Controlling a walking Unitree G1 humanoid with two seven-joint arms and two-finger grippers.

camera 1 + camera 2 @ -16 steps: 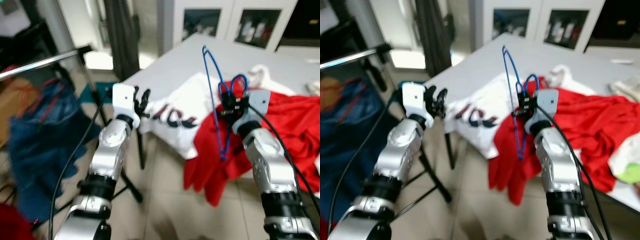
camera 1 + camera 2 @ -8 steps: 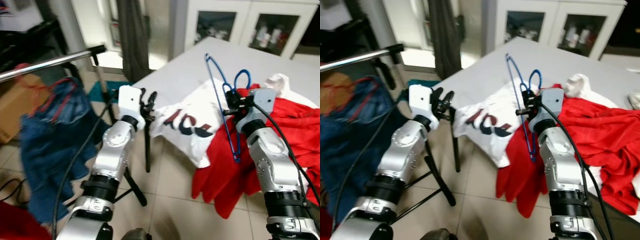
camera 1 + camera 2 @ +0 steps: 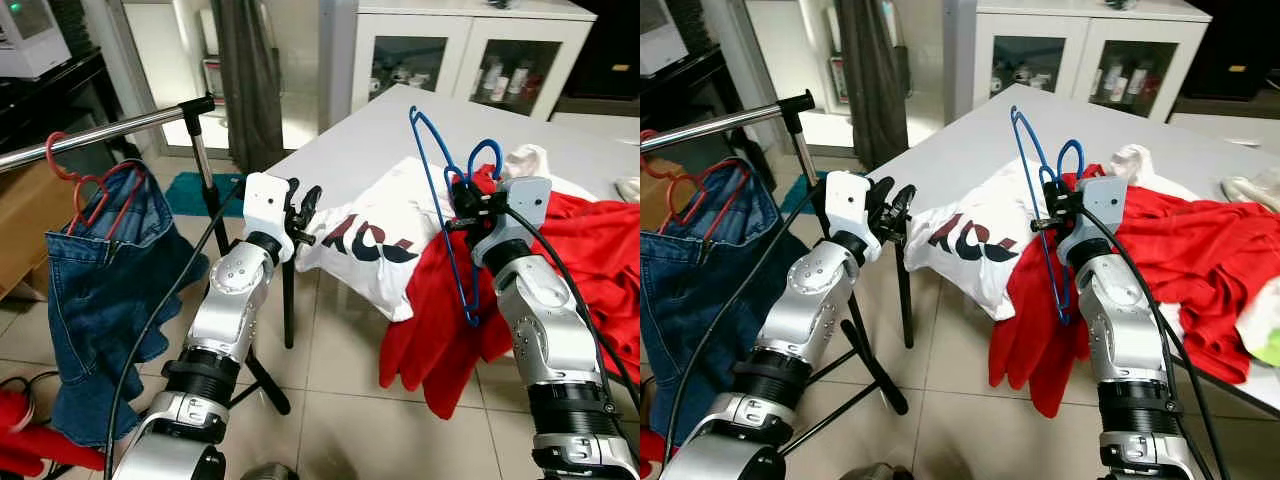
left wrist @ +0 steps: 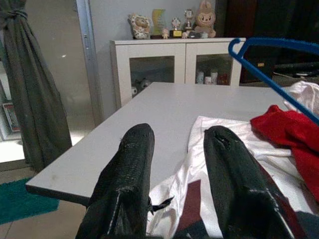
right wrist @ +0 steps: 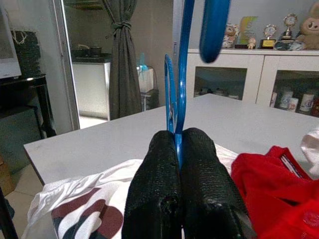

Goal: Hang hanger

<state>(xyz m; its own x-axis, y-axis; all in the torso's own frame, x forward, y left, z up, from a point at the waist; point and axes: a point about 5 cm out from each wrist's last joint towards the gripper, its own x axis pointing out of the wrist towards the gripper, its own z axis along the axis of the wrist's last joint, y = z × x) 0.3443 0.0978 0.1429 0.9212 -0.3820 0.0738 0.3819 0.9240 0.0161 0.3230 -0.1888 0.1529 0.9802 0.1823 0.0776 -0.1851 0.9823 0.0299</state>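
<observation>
— What's on your left?

— The rail, with jeans on a red hanger: my target. My left gripper is raised, fingers parted, empty, probably kept free.

— And the hanger?

— My right gripper is clamped on the blue hanger, pinching its wire upright over the table, well apart from the rail.

1. A clothes rail stands at the left, jeans hanging from it.
2. The worktop lies right, garments draped over its near edge.
3. A cabinet stands behind.
</observation>
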